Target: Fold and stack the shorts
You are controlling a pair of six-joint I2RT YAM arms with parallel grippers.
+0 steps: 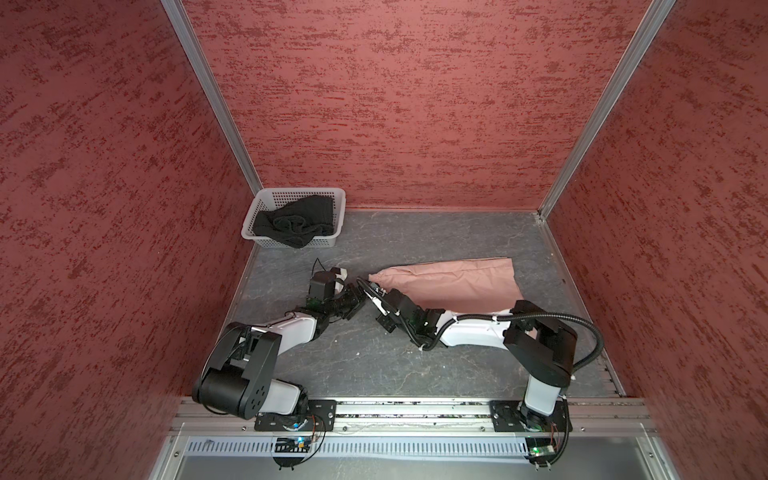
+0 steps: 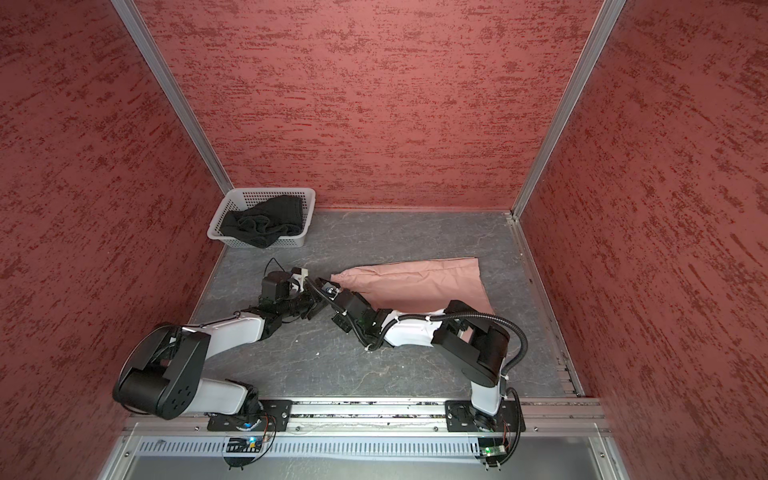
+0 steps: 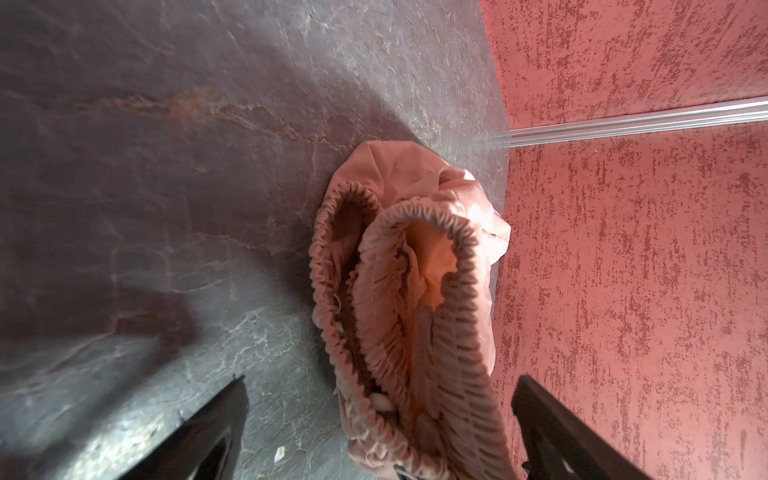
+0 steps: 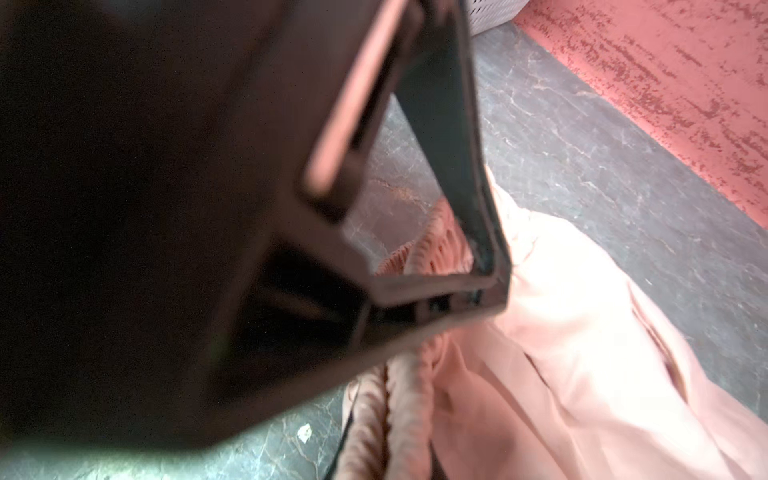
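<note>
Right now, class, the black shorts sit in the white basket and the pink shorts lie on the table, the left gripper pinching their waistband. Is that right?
Wrong arm. The left gripper stands open at the waistband, as the left wrist view shows; the right gripper pinches it, seen in the right wrist view. The rest holds.

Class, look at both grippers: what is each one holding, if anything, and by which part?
The right gripper is shut on the pink shorts at the gathered waistband end. The left gripper is open around that waistband, holding nothing.
</note>
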